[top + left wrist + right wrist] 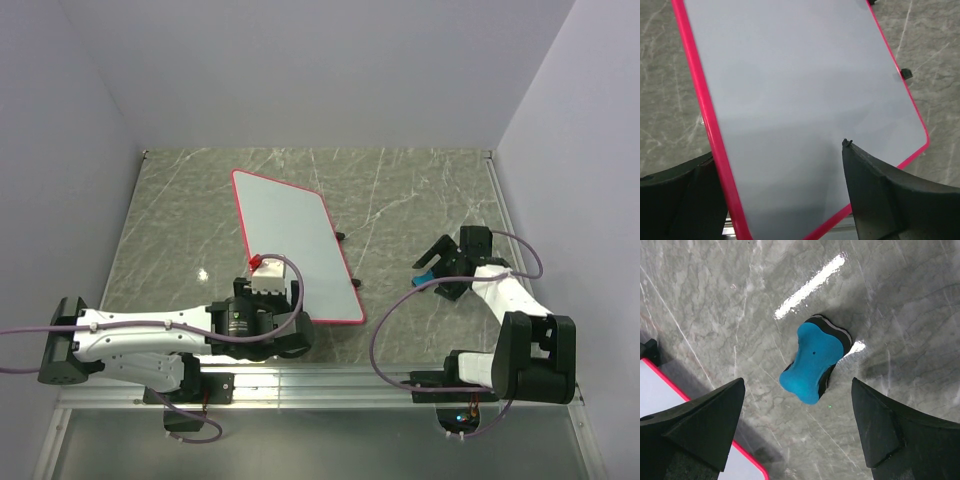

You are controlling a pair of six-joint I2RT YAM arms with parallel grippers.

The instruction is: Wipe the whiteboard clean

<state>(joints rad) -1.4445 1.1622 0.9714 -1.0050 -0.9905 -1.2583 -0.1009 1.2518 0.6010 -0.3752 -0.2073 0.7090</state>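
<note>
The whiteboard (290, 235) stands tilted on the table at centre, white with a red-pink frame, and I see no marks on it. My left gripper (270, 283) is open at the board's near left edge. In the left wrist view the left gripper (777, 150) straddles the frame (707, 117), one finger outside it and one over the white whiteboard (800, 80). A blue eraser block (815, 360) lies on the table at the right (425, 279). My right gripper (797, 385) is open just above it, empty; it also shows from above (437, 275).
Two small black feet (343, 237) stick out of the board's right long edge; both show in the left wrist view (906, 73). A corner of the board (660, 385) lies left of the right gripper. The marble table (420, 190) is walled at the back and both sides.
</note>
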